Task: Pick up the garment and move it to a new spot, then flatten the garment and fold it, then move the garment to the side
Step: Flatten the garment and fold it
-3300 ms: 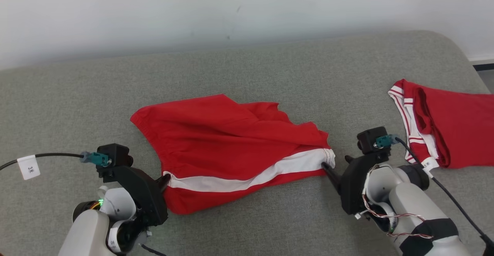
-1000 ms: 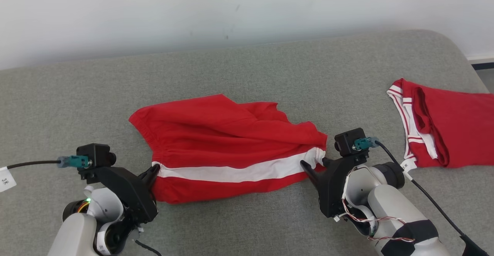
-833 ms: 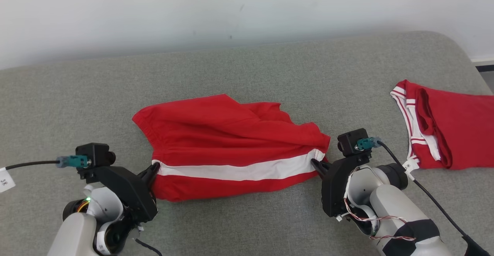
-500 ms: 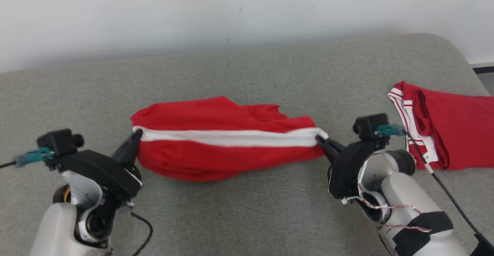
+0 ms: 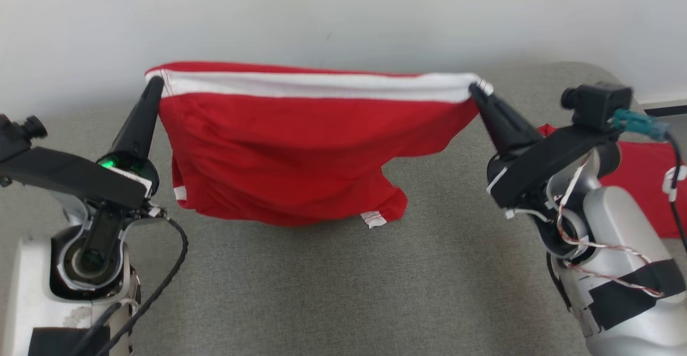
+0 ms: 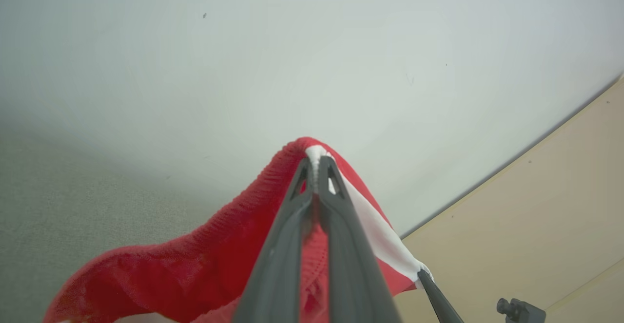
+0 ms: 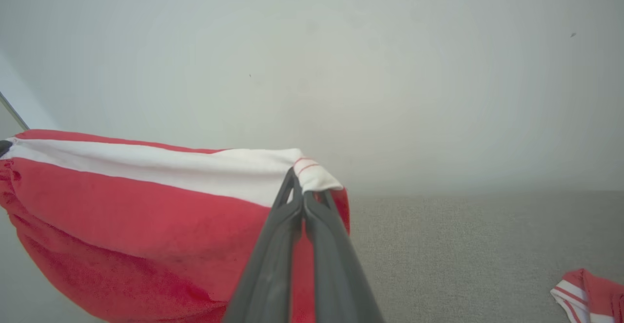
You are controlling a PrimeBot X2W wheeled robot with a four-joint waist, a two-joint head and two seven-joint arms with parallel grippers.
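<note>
A pale wall point(image 5: 343, 7) stands behind a grey fabric-topped table point(image 5: 333, 291). The red garment point(image 5: 290, 152) hangs lifted between the two sets of jaws, stretched along its white stripe point(image 5: 322, 85). Its lower edge droops toward the table, and whether it touches cannot be told. The left jaws are pinched tight on the stripe's left end, the right jaws on its right end. Beyond the right jaws, another red-and-white garment point(image 7: 592, 294) lies on the table.
</note>
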